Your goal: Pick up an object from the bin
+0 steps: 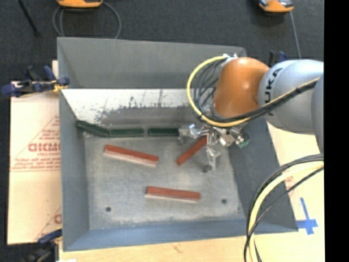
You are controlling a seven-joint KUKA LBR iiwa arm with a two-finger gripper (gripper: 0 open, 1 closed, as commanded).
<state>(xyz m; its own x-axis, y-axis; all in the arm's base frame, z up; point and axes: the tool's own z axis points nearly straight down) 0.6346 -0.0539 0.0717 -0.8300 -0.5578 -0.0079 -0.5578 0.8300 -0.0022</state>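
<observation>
My gripper (208,156) hangs over the right middle of the bin, below the arm's orange cover. A short red bar (188,153) lies slanted there. Its upper right end runs up into the gripper's metal parts and its lower left end points at the bin floor. It looks shorter than the other red bars, as if tipped up at one end. Whether it is gripped is hidden by the gripper body. A second red bar (131,155) lies to the left, and a third red bar (172,194) lies below on the floor.
A row of dark green bar pieces (126,130) runs along the foot of the bin's back wall, ending just left of the gripper. The arm and its yellow cables cover the bin's right side.
</observation>
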